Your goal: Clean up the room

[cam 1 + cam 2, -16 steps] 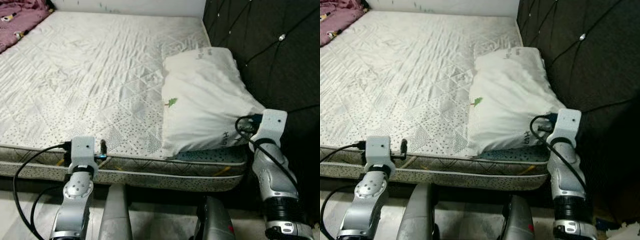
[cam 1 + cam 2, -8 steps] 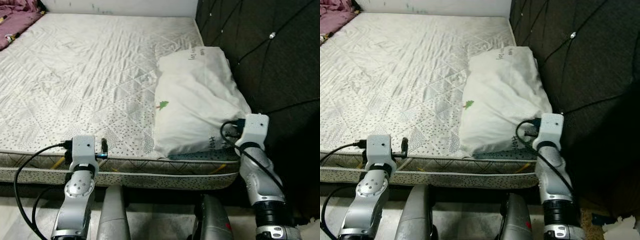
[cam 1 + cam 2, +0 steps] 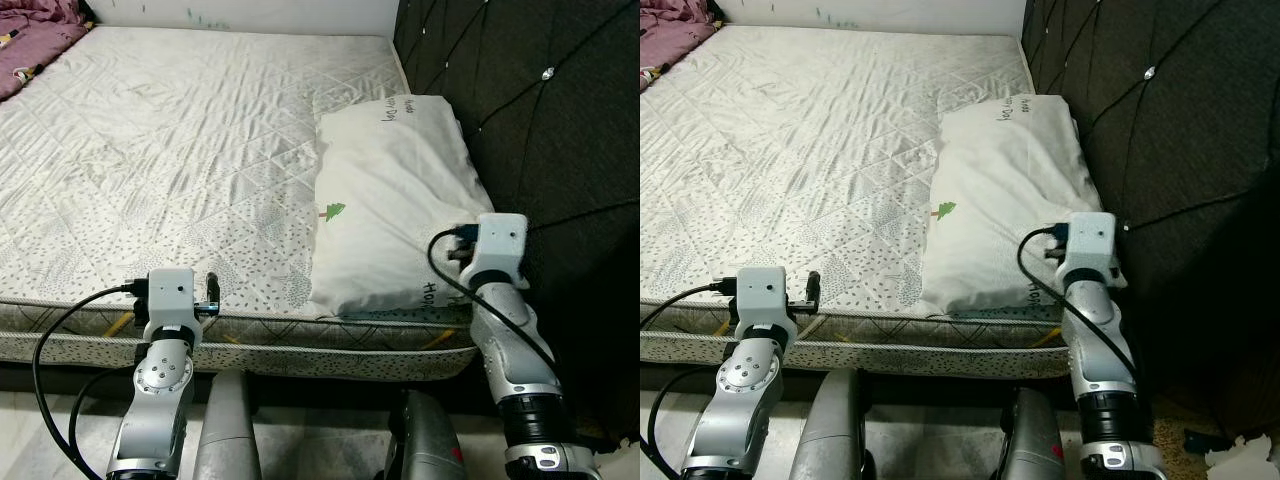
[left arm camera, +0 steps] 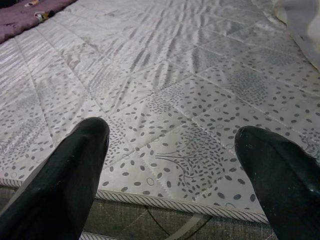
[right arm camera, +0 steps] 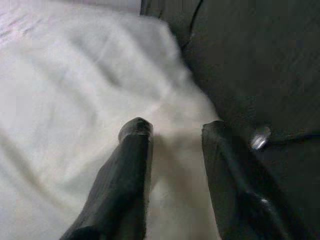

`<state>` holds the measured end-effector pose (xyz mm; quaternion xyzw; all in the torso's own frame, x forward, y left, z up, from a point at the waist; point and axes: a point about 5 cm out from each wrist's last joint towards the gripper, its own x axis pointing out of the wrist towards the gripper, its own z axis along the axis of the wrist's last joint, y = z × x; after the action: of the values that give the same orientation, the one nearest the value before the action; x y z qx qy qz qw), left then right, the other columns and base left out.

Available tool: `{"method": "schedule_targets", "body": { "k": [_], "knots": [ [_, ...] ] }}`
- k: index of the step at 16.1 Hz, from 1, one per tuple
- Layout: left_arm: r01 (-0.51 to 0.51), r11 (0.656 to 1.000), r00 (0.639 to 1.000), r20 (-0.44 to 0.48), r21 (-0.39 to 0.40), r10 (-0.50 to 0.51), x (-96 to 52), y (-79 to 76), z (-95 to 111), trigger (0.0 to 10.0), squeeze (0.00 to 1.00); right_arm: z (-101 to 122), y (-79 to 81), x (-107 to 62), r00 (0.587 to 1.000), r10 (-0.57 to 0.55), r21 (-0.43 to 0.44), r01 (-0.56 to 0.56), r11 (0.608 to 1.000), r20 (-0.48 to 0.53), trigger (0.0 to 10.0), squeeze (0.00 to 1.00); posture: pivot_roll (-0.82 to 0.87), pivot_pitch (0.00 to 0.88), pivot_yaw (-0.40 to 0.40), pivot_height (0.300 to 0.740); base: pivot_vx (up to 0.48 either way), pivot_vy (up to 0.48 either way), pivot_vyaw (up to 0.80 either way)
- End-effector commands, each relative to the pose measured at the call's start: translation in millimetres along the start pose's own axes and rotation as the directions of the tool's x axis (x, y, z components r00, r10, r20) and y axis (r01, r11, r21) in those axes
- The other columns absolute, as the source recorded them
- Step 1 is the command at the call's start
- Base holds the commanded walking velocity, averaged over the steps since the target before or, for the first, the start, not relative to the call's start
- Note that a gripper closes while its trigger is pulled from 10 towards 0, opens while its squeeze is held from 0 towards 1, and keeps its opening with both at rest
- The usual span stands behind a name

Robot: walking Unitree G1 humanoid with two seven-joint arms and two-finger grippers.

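A white pillow (image 3: 390, 200) with a small green tree print lies on the right side of the mattress (image 3: 180, 130), against the dark headboard. My right gripper (image 5: 175, 131) is at the pillow's near right corner, its fingers closed on a bulge of pillow fabric. The right wrist (image 3: 495, 245) stands just above the mattress's front right corner. My left gripper (image 4: 170, 137) is open and holds nothing; it hovers over the front edge of the mattress, left of the pillow.
A tufted black headboard (image 3: 540, 110) runs along the right side of the bed. A purple blanket (image 3: 30, 25) lies at the far left corner. Scraps of white paper (image 3: 1240, 462) lie on the floor at the lower right. Most of the mattress is bare.
The right gripper has moved left with the pillow's corner, and the pillow now lies straighter against the headboard. The camera has shifted a little. The left arm has stayed put.
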<state>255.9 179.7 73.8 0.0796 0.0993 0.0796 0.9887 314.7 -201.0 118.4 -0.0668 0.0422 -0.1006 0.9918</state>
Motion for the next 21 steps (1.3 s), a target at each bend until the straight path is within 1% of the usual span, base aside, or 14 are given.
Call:
{"method": "schedule_targets", "body": {
  "k": [1,3,5,6,8,9,10,11,12,13,14,17,19,21],
  "knots": [
    [-0.006,1.0,1.0,0.025,-0.001,0.006,0.1,1.2,5.4,10.0,0.0,20.1,-1.7,1.8,0.995,-0.012,-0.019,0.014,1.0,0.101,10.0,1.0,0.12,0.0,-0.028,0.575,0.0,0.0,0.0],
    [-0.005,1.0,1.0,0.025,0.0,0.005,0.7,1.1,5.5,10.0,0.0,31.4,3.1,5.5,0.989,0.005,-0.027,-0.001,1.0,0.147,10.0,1.0,0.12,0.0,-0.025,0.575,0.0,0.0,0.0],
    [0.0,1.0,1.0,0.028,-0.001,0.0,2.8,-1.5,7.1,10.0,0.0,34.0,18.8,15.4,0.991,0.048,-0.004,-0.048,0.999,0.128,10.0,1.0,0.12,0.0,-0.026,0.575,0.0,0.0,0.0],
    [0.001,1.0,1.0,0.028,0.0,-0.001,3.5,-2.4,7.3,10.0,0.0,26.4,27.9,20.9,0.995,0.069,0.027,-0.071,0.997,0.07,10.0,1.0,0.13,0.0,-0.028,0.575,0.0,0.0,0.0],
    [0.0,1.0,1.0,0.027,-0.001,0.0,4.0,-2.6,7.6,10.0,0.0,15.0,37.5,26.9,0.996,0.083,0.079,-0.082,0.994,-0.018,10.0,1.0,0.14,0.0,-0.032,0.575,0.0,0.0,0.0],
    [-0.005,1.0,1.0,0.024,0.0,0.005,3.6,-0.9,7.0,10.0,0.0,4.0,47.6,30.7,0.989,0.105,0.11,-0.094,0.99,-0.102,10.0,1.0,0.15,0.0,-0.035,0.575,0.0,0.0,0.0],
    [-0.011,1.0,1.0,0.023,0.0,0.011,3.0,0.5,6.2,10.0,0.0,-13.5,57.3,29.6,0.965,0.144,0.149,-0.113,0.982,-0.22,10.0,1.0,0.15,0.0,-0.04,0.575,0.0,0.0,0.0],
    [-0.015,1.0,1.0,0.023,-0.002,0.015,2.9,0.9,6.0,10.0,0.0,-23.8,61.4,27.2,0.946,0.159,0.168,-0.114,0.979,-0.282,10.0,1.0,0.15,0.0,-0.041,0.575,0.0,0.0,0.0],
    [-0.019,1.0,1.0,0.023,-0.004,0.019,2.9,1.3,5.7,10.0,0.0,-39.0,68.3,20.6,0.913,0.198,0.235,-0.117,0.965,-0.357,10.0,1.0,0.16,0.0,-0.042,0.575,0.0,0.0,0.0],
    [-0.015,1.0,0.999,0.029,-0.006,0.015,3.2,0.9,6.4,10.0,0.0,-43.2,70.0,18.0,0.906,0.206,0.25,-0.117,0.961,-0.369,10.0,1.0,0.16,0.0,-0.043,0.575,0.0,0.0,0.0],
    [-0.006,1.0,0.999,0.052,-0.001,0.006,3.2,-1.0,9.7,10.0,0.0,-43.9,73.0,15.3,0.907,0.227,0.276,-0.13,0.952,-0.354,10.0,1.0,0.15,0.0,-0.04,0.575,0.0,0.0,0.0],
    [0.002,1.0,0.997,0.075,-0.008,-0.001,6.9,-6.4,15.4,10.0,0.0,-34.4,77.1,20.5,0.919,0.254,0.299,-0.161,0.94,-0.303,10.0,1.0,0.14,0.0,-0.033,0.575,0.0,0.0,0.0],
    [0.016,0.999,0.997,0.074,-0.047,-0.013,9.0,-9.3,17.5,10.0,0.0,-14.4,72.4,25.3,0.955,0.24,0.235,-0.196,0.952,-0.176,10.0,1.0,0.13,0.0,-0.031,0.575,0.0,0.0,0.0],
    [0.015,0.999,0.996,0.085,-0.051,-0.011,11.6,-10.3,19.1,10.0,0.0,0.7,72.9,24.0,0.963,0.256,0.218,-0.234,0.948,-0.081,10.0,0.98,0.13,0.0,-0.031,0.575,0.0,0.0,0.0]
  ]
}}
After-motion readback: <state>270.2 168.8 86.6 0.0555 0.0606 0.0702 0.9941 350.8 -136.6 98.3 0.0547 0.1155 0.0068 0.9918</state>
